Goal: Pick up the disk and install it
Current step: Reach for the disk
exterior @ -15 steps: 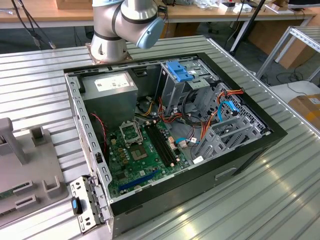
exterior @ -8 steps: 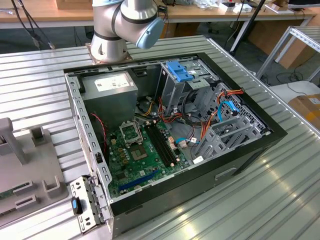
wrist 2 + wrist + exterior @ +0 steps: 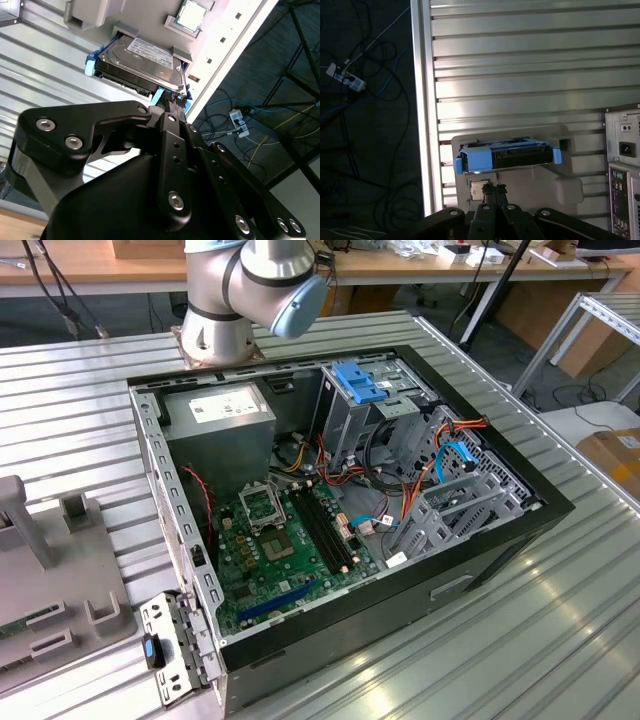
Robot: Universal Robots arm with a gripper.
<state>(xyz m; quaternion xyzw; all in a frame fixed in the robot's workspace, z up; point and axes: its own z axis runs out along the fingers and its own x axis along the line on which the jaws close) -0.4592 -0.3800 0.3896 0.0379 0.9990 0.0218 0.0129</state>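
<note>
The disk [image 3: 145,57] is a silver-grey drive with a white label in a bright blue carrier rail. It lies in a slot of a pale grey fixture [image 3: 87,15] on the ribbed metal table. In the first wrist view the disk [image 3: 507,156] shows edge-on, with blue tabs at both ends. My gripper [image 3: 493,190] hangs a short way off the disk without touching it. Its black fingertips [image 3: 167,100] are shut together with nothing between them.
An open computer case [image 3: 480,550] sits mid-table with a tall grey drive cage topped by a blue bracket [image 3: 360,385]. Its rear panel [image 3: 622,200] stands beside the fixture. A small chip [image 3: 479,188] rests on the fixture. The table edge [image 3: 424,125] drops to a floor with cables.
</note>
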